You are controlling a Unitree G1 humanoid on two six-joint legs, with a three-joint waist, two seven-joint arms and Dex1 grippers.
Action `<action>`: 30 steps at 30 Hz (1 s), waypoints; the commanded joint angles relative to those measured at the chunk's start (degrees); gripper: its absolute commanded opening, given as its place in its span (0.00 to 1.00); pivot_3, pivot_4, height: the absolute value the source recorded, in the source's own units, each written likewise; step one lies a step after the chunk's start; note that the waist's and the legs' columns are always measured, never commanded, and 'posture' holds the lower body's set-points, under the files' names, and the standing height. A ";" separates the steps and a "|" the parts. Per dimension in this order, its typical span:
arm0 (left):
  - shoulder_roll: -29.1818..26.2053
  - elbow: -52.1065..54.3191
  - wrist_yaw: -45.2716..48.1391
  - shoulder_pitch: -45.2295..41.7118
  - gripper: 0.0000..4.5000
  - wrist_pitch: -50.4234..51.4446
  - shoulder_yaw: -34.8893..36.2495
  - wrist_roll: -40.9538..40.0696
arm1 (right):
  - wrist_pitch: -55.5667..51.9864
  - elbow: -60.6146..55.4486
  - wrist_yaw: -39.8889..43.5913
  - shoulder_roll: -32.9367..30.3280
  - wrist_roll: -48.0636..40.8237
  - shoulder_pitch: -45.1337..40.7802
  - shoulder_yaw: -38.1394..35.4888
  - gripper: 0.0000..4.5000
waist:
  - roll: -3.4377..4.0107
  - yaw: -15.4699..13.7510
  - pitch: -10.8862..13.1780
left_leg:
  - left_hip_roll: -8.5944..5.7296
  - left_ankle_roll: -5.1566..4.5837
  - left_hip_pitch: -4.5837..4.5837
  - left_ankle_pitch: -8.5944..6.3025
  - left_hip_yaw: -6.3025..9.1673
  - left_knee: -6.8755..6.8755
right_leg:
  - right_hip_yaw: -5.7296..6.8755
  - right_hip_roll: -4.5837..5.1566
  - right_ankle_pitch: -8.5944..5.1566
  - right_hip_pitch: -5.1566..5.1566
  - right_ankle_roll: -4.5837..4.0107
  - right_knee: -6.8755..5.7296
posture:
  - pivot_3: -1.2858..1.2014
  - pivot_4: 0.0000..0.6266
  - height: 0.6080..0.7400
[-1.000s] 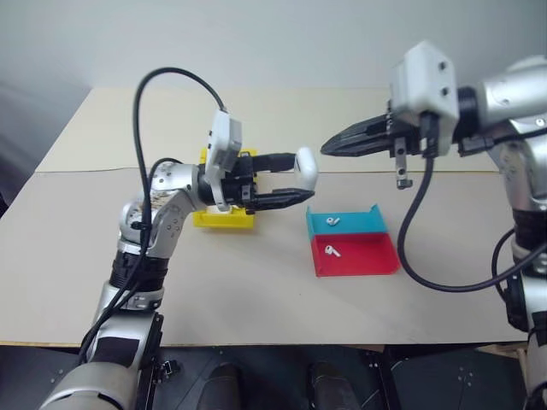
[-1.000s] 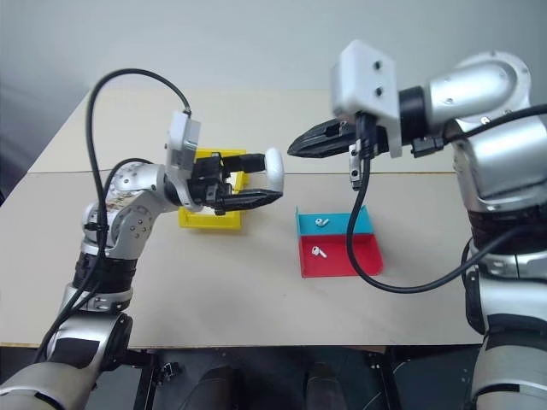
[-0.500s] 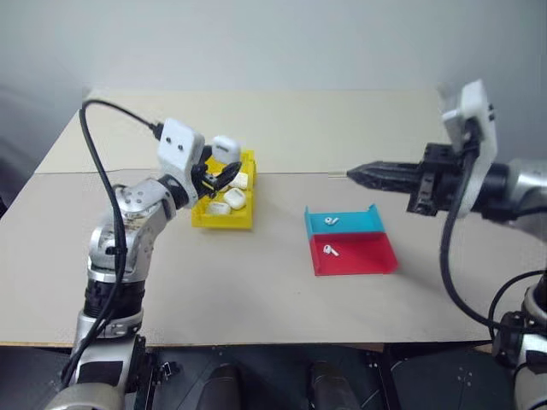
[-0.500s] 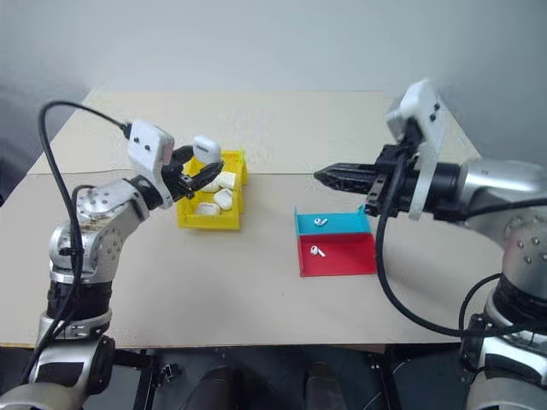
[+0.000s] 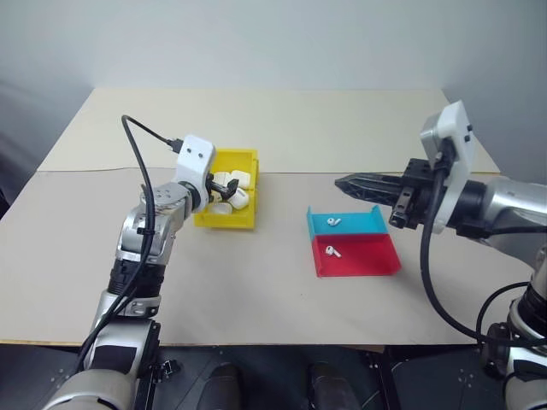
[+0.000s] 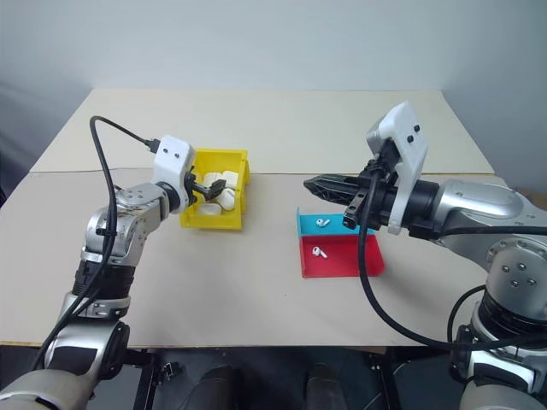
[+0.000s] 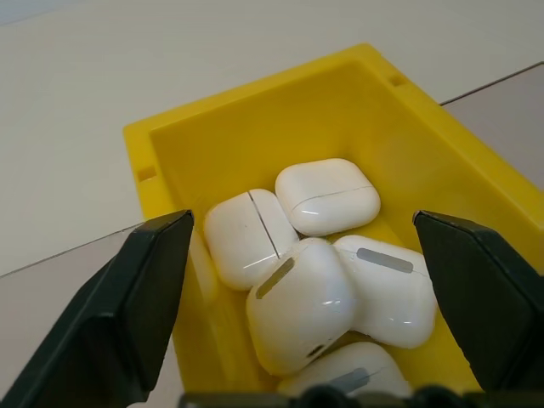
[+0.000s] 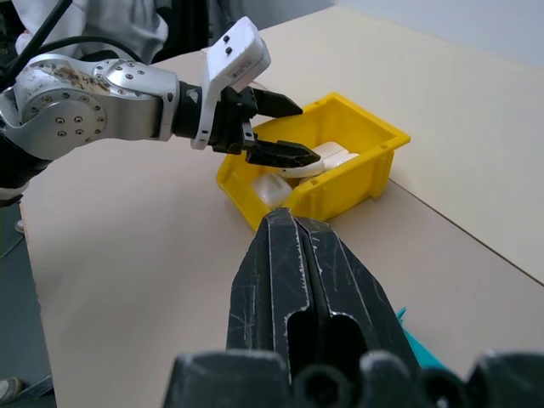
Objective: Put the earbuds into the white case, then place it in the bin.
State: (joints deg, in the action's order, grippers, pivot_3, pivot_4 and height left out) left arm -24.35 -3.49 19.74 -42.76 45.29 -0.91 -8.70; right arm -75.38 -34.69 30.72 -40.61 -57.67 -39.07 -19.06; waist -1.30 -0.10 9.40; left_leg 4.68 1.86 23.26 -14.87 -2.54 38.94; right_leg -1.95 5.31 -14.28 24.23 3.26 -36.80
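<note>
The yellow bin (image 5: 232,222) stands left of the table's middle with several white cases (image 7: 302,302) piled inside it. My left gripper (image 5: 227,185) hangs just over the pile, open, its fingers (image 7: 136,314) spread wide with nothing between them. I cannot tell which of the piled cases is the task's white case. One earbud (image 5: 332,221) lies in the blue tray (image 5: 357,225) and another earbud (image 5: 330,251) in the red tray (image 5: 369,258). My right gripper (image 5: 344,182) is shut and empty, held level in the air above the trays, pointing left toward the bin (image 8: 357,174).
The blue and red trays lie joined together right of the table's middle. A seam runs across the tabletop behind the bin. Bare tabletop stretches in front of the bin and trays, up to the near edge.
My left gripper carried a white case left to the yellow bin and opened, and the case now lies inside. My right arm sank and rolled, staying shut.
</note>
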 commanded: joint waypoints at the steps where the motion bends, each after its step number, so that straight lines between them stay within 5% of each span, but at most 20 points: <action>1: -2.44 7.52 2.21 0.05 1.00 0.08 3.63 -2.19 | 2.57 -1.68 -0.18 -1.81 -2.24 0.79 -2.13 0.00 | 0.00 0.00 0.00 | 0.00 0.00 0.00 0.00 0.00 0.01 | 0.00 0.01 0.00 0.00 0.00 0.00 | 0.52 0.24 1.00; 8: -11.31 22.21 18.37 7.12 1.00 -0.29 15.13 -17.73 | 12.38 -1.34 4.40 -5.03 1.12 7.50 -3.45 0.00 | 0.00 0.31 0.00 | 0.02 0.00 -0.01 0.00 0.00 -0.02 | 0.00 0.01 0.00 -0.01 0.00 0.03 | 0.52 0.24 1.00; 13: -22.50 24.98 37.28 18.53 1.00 -10.01 20.15 -22.99 | 24.13 -0.09 13.12 -8.59 9.13 17.56 -1.31 0.00 | -0.03 0.45 -0.02 | 0.02 0.00 -0.12 0.00 -0.08 -0.01 | -0.06 0.00 -0.01 -0.03 0.00 0.18 | 0.52 0.24 1.00; 19: -29.62 25.92 56.15 31.30 1.00 -14.40 27.95 -32.10 | 38.11 -0.67 21.24 -11.74 19.90 27.15 3.69 0.00 | -0.05 0.66 -0.03 | 0.04 0.00 -0.15 0.00 -0.12 -0.04 | -0.08 0.00 -0.04 -0.03 -0.02 0.24 | 0.52 0.24 1.00; 24: -29.31 28.16 53.12 32.90 1.00 -15.24 28.74 -33.59 | 39.39 1.68 31.40 -13.92 14.17 27.85 1.77 0.27 | -0.07 0.36 -0.02 | 0.05 0.00 -0.23 0.00 -0.12 0.02 | -0.08 0.00 -0.04 -0.13 -0.02 0.18 | 0.52 0.24 1.00; 30: -31.08 31.05 51.68 34.90 1.00 -13.01 29.04 -36.21 | 39.93 3.10 35.34 -16.27 12.71 26.80 1.96 0.77 | -0.10 0.41 -0.03 | 0.05 -0.02 -0.31 -0.02 -0.14 -0.02 | -0.11 -0.02 -0.04 -0.15 -0.02 0.19 | 0.52 0.24 1.00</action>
State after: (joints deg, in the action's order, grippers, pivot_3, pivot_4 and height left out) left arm -54.32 25.80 71.96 -8.08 31.69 26.14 -43.12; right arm -37.12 -30.96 64.92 -55.80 -44.05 -11.13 -15.45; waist -1.40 0.30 9.37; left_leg 4.72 1.84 22.96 -14.88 -2.69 38.92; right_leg -2.07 5.29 -14.32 24.09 3.24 -36.61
